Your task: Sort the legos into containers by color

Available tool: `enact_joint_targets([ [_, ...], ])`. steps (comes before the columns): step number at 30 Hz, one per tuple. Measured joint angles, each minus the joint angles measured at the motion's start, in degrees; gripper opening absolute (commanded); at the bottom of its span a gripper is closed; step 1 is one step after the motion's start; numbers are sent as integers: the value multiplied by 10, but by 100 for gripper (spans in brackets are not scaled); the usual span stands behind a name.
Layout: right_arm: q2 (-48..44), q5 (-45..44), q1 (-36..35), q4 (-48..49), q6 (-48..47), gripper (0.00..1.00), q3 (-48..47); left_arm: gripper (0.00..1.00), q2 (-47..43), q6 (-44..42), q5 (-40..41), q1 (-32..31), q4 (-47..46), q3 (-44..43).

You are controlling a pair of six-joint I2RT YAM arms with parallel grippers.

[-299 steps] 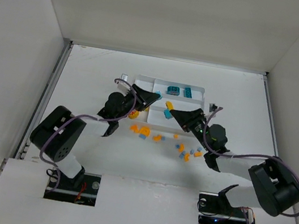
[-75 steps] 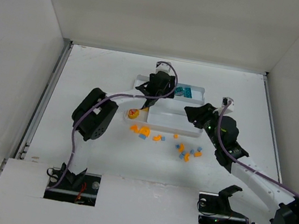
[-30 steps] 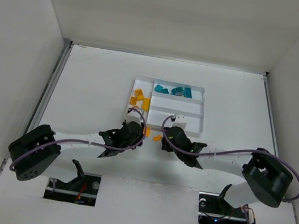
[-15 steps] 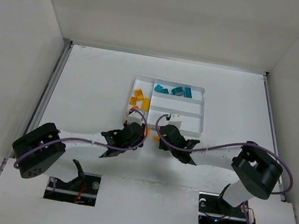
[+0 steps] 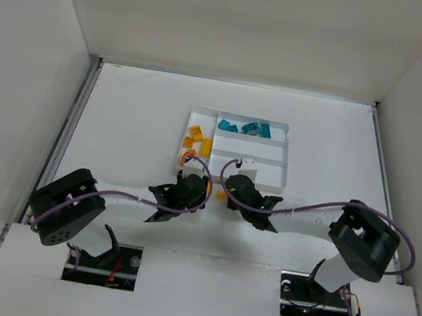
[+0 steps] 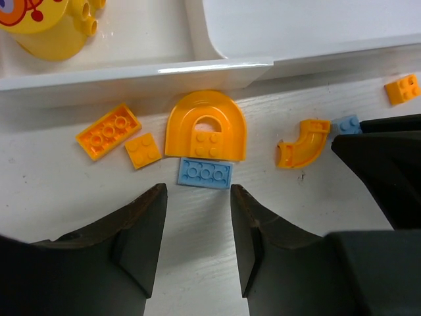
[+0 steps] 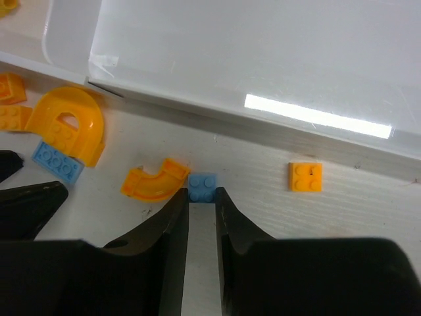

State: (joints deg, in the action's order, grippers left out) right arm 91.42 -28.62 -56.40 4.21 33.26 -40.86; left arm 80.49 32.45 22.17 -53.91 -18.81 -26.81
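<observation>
In the right wrist view my right gripper (image 7: 202, 196) is shut on a small light blue lego (image 7: 202, 185) lying on the table, one fingertip on each side of it. An orange curved lego (image 7: 152, 182) touches its left side. My left gripper (image 6: 197, 196) stands open just short of a light blue plate lego (image 6: 204, 173), with nothing between its fingers. An orange arch lego (image 6: 206, 126) lies behind that plate. Both grippers sit close together in front of the white tray of containers (image 5: 286, 142). Teal legos (image 5: 244, 127) lie in its back section, and orange legos (image 5: 196, 138) in its narrow left section.
Two orange plates (image 6: 108, 131) lie left of the arch. A lone orange square brick (image 7: 306, 176) lies right of my right gripper. The tray's front wall (image 6: 151, 69) runs just beyond the loose bricks. A yellow round piece (image 6: 46, 26) lies inside it.
The right gripper's jaws have closed onto the small light blue lego. The left gripper's jaws have opened wider. Both arms have come down in front of the tray.
</observation>
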Motion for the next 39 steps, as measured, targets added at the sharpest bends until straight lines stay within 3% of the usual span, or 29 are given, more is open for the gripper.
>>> enact_joint_targets([
  [11,-83,2,5,-5,-11,24,-8,43,30,-13,11,-8,-24,-15],
  [26,61,56,130,9,-50,25,-179,43,56,-27,34,-16,-47,-25],
  [35,130,73,170,9,-50,26,-224,42,59,-33,38,-16,-51,-26],
  [39,140,75,174,10,-50,33,-241,42,59,-34,38,-16,-51,-26],
])
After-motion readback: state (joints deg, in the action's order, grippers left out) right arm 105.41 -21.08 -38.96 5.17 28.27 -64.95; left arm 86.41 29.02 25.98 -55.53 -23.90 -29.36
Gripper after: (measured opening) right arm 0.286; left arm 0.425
